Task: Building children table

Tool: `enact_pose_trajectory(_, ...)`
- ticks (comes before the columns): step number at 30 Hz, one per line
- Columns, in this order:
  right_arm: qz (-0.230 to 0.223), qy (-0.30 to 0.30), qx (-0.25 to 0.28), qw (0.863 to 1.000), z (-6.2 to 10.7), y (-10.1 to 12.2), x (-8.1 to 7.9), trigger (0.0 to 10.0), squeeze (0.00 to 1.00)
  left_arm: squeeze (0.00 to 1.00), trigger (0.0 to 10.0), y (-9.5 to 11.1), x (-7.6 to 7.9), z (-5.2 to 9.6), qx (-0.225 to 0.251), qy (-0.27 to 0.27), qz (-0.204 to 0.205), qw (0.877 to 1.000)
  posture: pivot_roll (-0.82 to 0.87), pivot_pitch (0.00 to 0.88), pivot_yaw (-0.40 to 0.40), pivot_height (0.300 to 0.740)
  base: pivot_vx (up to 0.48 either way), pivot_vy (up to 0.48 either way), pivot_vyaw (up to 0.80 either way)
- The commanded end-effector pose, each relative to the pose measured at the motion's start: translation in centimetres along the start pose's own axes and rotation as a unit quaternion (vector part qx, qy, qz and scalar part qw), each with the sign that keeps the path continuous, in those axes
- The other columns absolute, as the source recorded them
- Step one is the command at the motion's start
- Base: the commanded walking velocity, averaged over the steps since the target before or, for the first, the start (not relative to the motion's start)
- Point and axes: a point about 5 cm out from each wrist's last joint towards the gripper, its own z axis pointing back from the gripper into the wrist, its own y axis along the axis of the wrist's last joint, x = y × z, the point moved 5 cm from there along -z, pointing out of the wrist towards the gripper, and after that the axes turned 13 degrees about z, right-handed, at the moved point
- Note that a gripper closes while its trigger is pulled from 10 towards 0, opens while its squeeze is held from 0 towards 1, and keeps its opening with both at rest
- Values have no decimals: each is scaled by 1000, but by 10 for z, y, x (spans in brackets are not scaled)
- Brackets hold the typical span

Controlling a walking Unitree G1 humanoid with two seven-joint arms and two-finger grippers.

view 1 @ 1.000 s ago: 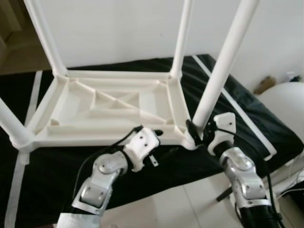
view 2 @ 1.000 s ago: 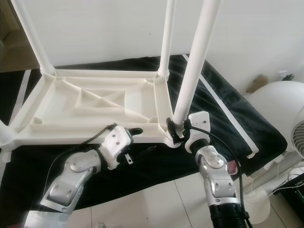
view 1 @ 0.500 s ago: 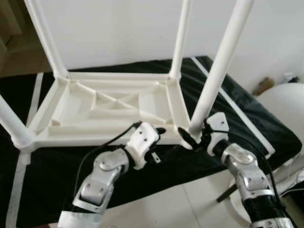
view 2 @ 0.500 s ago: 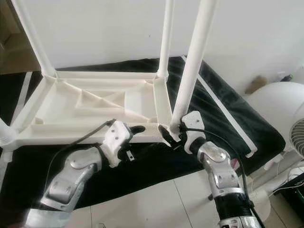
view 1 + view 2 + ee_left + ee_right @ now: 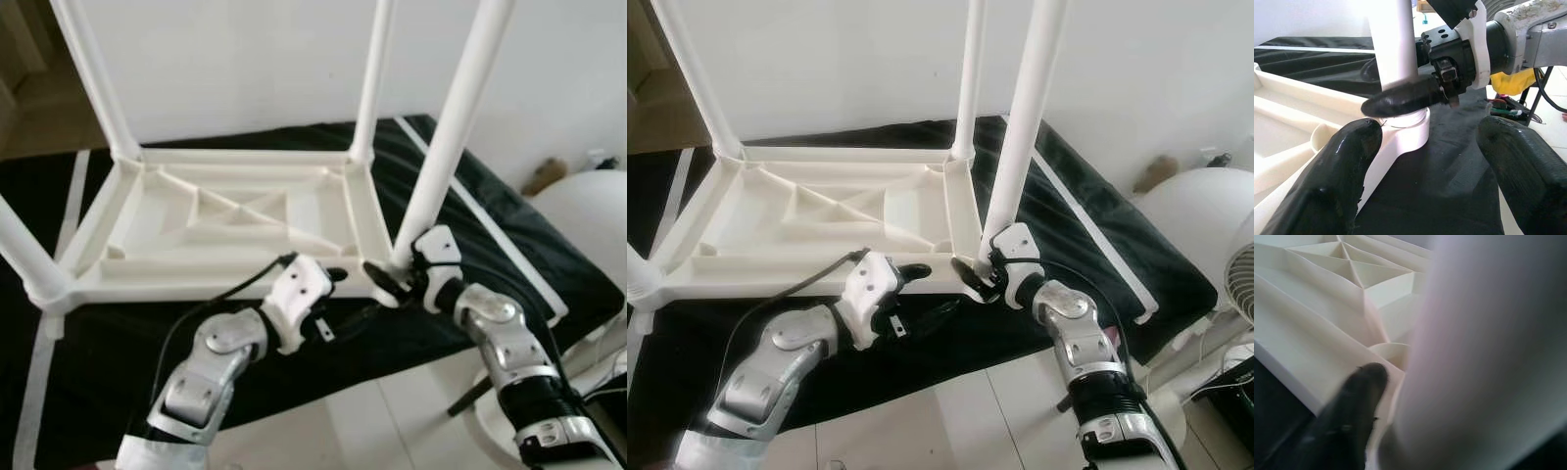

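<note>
- The white table frame (image 5: 225, 220) lies upside down on a black sheet (image 5: 490, 225). Four legs point up from its corners; it sits in the same place as a second ago.
- The near-right leg (image 5: 446, 137), at about 4 o'clock of the frame, stands in its corner socket (image 5: 1408, 129) and looks slightly steeper than a second ago, which suggests it is being seated or straightened.
- The right gripper (image 5: 392, 284) has rotated over the last second: its wrist has swung inward, and its fingers now wrap the leg's base just above the socket, one black finger (image 5: 1405, 98) lying across the front of the leg. It pinches the leg.
- The left gripper (image 5: 921, 294) stays at the frame's near edge, around 6 o'clock, and has hardly shifted. Its fingers (image 5: 1337, 176) are spread wide, both tips clear of the socket collar, gripping nothing.
- Judged from this, all four legs are in, and the work is a final twist or push on the last one.
</note>
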Motion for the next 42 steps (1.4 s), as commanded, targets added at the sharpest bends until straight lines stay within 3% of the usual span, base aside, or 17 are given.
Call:
enact_pose_trajectory(1,1,10,-6,1000,-1,-4,-3,0,0,0,10000,0,7,0,-6,-26,0,1000,-14,16,-32,740,0,0,0)
enact_pose_trajectory(5,-6,6,-11,1000,0,-8,-4,0,0,0,10000,0,7,1,-7,-23,1,1000,-14,22,-31,740,0,0,0)
enact_pose_trajectory(6,-6,6,-13,1000,1,-9,-5,5804,0,0,10000,0,7,2,-7,-23,1,1000,-14,24,-31,740,0,0,0)
enact_pose_trajectory(7,-11,8,-13,1000,1,-10,-7,10000,0,0,10000,0,7,2,-8,-23,1,1000,-15,27,-30,740,0,0,0)
enact_pose_trajectory(15,-20,-4,-12,1000,0,-11,-9,10000,0,0,10000,-1,7,2,-10,-22,1,1000,-18,30,-25,740,0,0,0)
enact_pose_trajectory(21,-42,-69,-29,996,-1,-16,-6,10000,0,0,10000,-1,9,3,-12,-27,7,1000,-24,38,-21,740,0,0,0)
enact_pose_trajectory(30,-72,-115,-19,991,-2,-5,-20,10000,0,0,10000,-3,7,5,-11,-13,12,1000,-9,44,-42,740,0,0,0)
enact_pose_trajectory(36,-107,-203,-45,972,-3,-8,-18,10000,0,0,10000,-5,8,5,-11,-8,18,1000,-4,49,-50,740,0,0,0)
enact_pose_trajectory(38,-121,-260,-67,956,-2,-12,-17,10000,0,0,10000,-5,8,5,-11,-7,19,1000,-2,52,-53,740,0,0,0)
enact_pose_trajectory(40,-121,-260,-67,956,-2,-12,-17,10000,0,0,10000,-5,8,5,-11,-7,19,1000,-2,52,-53,740,0,0,0)
enact_pose_trajectory(42,-133,-300,-85,941,1,-16,-18,10000,0,0,10000,-5,8,5,-11,-6,20,1000,1,52,-57,740,0,0,0)
